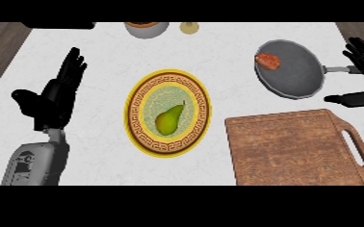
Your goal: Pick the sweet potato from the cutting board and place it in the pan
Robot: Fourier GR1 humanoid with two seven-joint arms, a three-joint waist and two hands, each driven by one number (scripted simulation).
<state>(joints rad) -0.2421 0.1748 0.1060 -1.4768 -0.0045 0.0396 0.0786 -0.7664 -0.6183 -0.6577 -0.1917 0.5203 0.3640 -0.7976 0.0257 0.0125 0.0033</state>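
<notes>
since the sweet potato (268, 60) already lay inside the pan (302, 79), near its far-left rim, the step in hand looked like the release and pull-back of the right hand (353, 53).
step done well: the hand should draw off to the right and upward, clear of the pan's handle (337, 69), so that nothing nudged the pan or rolled the sweet potato out of it.
right hand: it showed only in part at the right edge, fingers (355, 49) spread above the handle and a dark thumb (344, 98) below it; it held nothing that i could see, and whether it touched the handle i could not tell.
left hand: the left hand (53, 96) rested at the left, fingers (71, 66) straight and pointing up, apart from everything, holding nothing.
cutting board: the cutting board (292, 146) sat at the lower right of the surface (92, 48), just below the pan, with nothing on it.
plate: a yellow-rimmed plate (138, 107) in the middle carried a pear (169, 119), well apart from both hands.
far edge: a bowl (146, 29) and a small pale thing (189, 27) stood at the back, cut off by the view.
progress: judged from how things lay, the placing was all but finished.
</notes>
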